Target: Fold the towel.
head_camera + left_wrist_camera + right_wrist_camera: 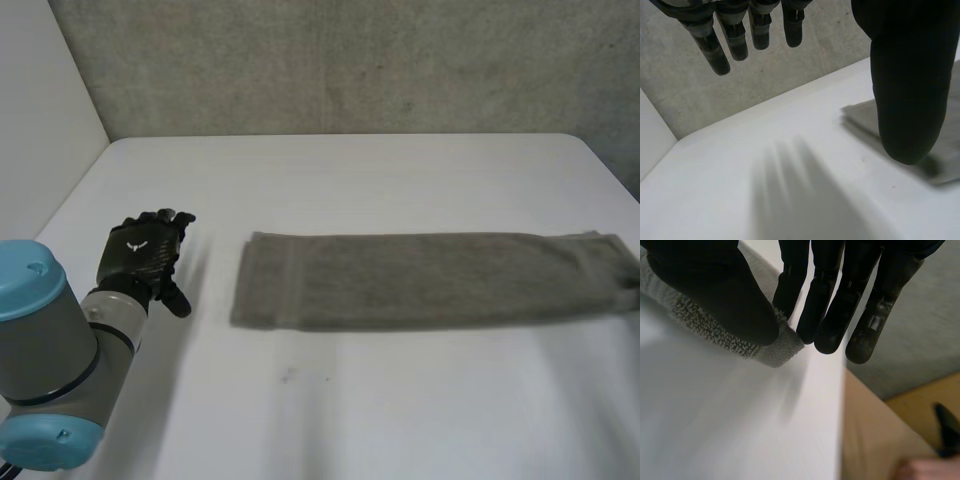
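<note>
A grey-green towel [420,280] lies folded into a long strip across the white table [350,170], reaching the table's right edge. My left hand [145,250] hovers left of the towel's left end, apart from it, fingers straight. In the left wrist view its fingers [720,50] and thumb [910,100] are spread with nothing between them, and the towel's end [860,117] lies beyond the thumb. In the right wrist view my right hand [715,285] pinches a corner of the towel [780,347] between thumb and fingers, close to the table's edge.
A concrete wall [350,60] stands behind the table, and a white side wall [40,110] is at the left. Past the table's right edge lie a brown floor [875,430] and a small black object [947,430].
</note>
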Controlling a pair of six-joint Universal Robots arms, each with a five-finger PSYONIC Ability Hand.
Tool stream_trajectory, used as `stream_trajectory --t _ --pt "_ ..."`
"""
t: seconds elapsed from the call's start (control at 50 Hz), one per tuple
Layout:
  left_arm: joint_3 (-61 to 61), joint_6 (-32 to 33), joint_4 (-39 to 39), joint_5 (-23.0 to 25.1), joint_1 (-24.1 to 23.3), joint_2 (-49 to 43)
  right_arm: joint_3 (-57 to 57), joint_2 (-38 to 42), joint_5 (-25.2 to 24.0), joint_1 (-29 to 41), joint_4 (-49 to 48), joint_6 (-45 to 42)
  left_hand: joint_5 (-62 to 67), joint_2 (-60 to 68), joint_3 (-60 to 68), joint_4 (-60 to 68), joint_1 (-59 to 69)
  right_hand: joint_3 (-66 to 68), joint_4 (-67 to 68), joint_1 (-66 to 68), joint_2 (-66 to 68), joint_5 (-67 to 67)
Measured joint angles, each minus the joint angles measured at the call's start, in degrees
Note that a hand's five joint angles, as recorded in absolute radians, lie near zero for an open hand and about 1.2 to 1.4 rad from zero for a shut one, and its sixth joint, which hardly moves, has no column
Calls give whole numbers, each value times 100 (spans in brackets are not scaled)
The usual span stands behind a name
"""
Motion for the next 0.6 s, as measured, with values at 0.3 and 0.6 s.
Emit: stream_trajectory --t 0.3,0.6 --pt "-32 0 0 -7 77 32 -333 -772 227 1177 -34 499 0 0 0 0 0 19 4 0 0 48" --pt "-53 0 0 -17 93 49 -770 -186 -467 5154 -596 1146 0 0 0 -5 0 31 7 0 0 53"
